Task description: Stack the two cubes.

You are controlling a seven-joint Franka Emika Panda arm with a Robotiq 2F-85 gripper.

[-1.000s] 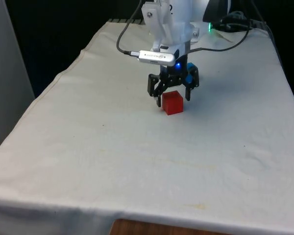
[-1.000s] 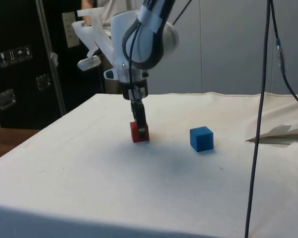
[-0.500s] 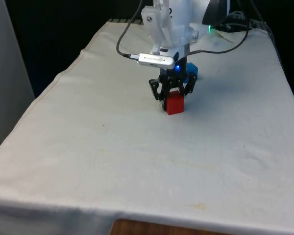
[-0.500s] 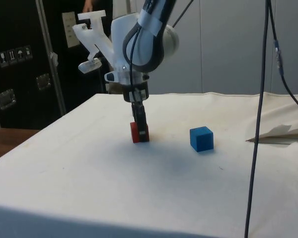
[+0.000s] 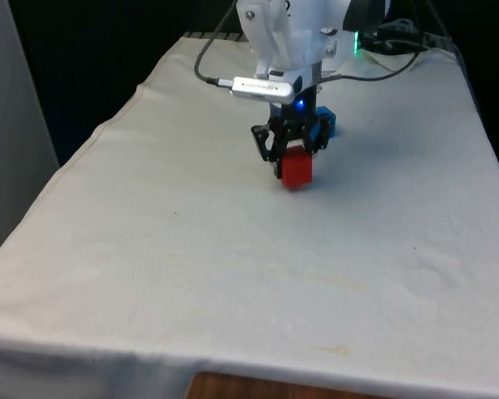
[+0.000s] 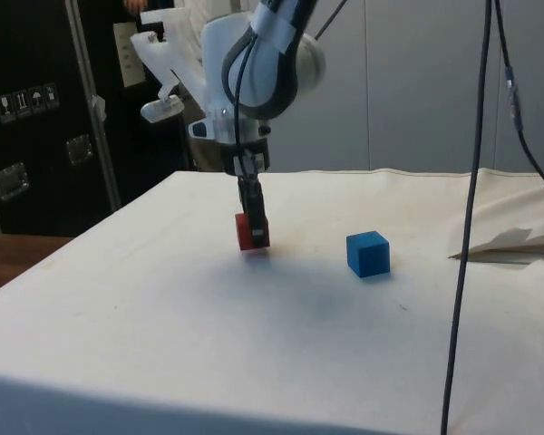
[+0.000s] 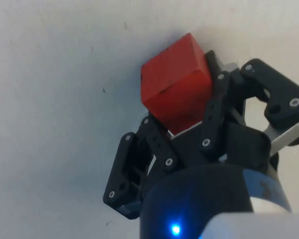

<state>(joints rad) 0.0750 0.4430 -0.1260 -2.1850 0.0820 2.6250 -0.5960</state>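
Black claw (image 5: 294, 160) grips smooth red cube (image 5: 297, 169) above cloth.

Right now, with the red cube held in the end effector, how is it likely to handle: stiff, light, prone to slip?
The red cube probably stays stiff: its edges look crisp under the grip of the end effector. It seems light, hanging just above the white cloth in the side view without drooping. Its flat faces should resist rolling, though the smooth surface might slip.
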